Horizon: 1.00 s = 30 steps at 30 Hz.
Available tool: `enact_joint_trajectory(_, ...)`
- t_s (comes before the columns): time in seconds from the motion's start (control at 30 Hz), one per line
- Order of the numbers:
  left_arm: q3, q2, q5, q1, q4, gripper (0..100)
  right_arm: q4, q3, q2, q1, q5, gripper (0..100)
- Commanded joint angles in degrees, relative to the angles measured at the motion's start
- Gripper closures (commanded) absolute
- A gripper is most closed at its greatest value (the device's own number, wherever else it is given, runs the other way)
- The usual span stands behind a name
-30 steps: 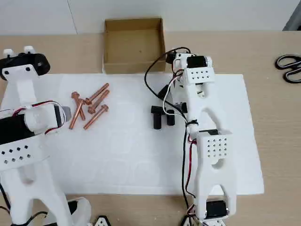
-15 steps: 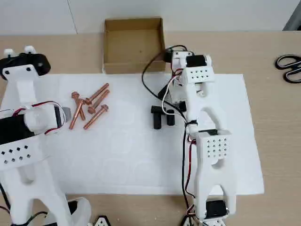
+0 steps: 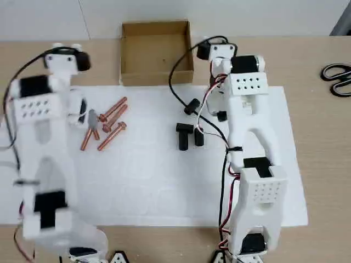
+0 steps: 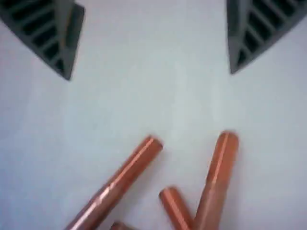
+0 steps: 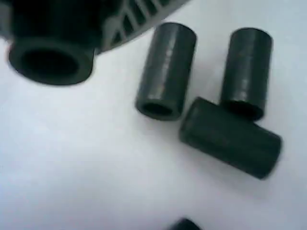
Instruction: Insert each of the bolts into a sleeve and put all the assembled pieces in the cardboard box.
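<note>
Several copper bolts (image 3: 109, 123) lie in a loose heap on the white mat (image 3: 148, 181), left of centre. My left gripper (image 3: 88, 118) hangs open just over their left side. In the left wrist view its fingers (image 4: 53, 33) stand wide apart above four bolt ends (image 4: 115, 184). My right gripper (image 3: 193, 107) is shut on a black sleeve (image 5: 50, 60), held above the mat. Three more black sleeves (image 5: 165, 69) lie close together below it (image 3: 185, 135). The cardboard box (image 3: 156, 79) stands at the back, beyond the mat.
Scissors (image 3: 337, 72) lie at the far right on the wooden table. Black and red cables (image 3: 181, 87) loop from the right arm toward the box. Another dark sleeve (image 3: 221, 115) sits close to the right arm.
My left arm swung in from the table's left edge and now hangs over the bolts. The right arm shifted right and back, and its sleeve now shows clear of the mat.
</note>
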State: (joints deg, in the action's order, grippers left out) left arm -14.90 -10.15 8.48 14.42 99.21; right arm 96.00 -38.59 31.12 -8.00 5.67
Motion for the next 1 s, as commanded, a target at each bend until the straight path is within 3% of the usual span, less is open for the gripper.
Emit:
enact_joint_trajectory(0.0, -8.57, -9.23, 0.62, -0.26, 0.79, 80, -0.04, 0.09, -4.44, 1.89, 0.53, 99.4)
enact_joint_trajectory(0.17, -17.01, -20.66, 3.96, 0.62, 0.79, 80, -0.04, 0.09, -4.44, 2.68, 0.53, 99.4)
enact_joint_trajectory(0.53, -29.58, -35.96, 4.04, 0.62, 1.05, 80, -0.13, 0.09, -4.53, 2.59, 0.53, 99.4)
enact_joint_trajectory(0.8, -30.64, -37.45, 3.87, 0.62, 1.05, 97, -0.13, 0.09, -4.26, 2.51, 0.44, 99.4)
enact_joint_trajectory(0.97, -30.29, -37.63, 3.87, 0.44, 1.05, 99, -0.13, 0.09, -4.26, 2.51, 0.44, 99.4)
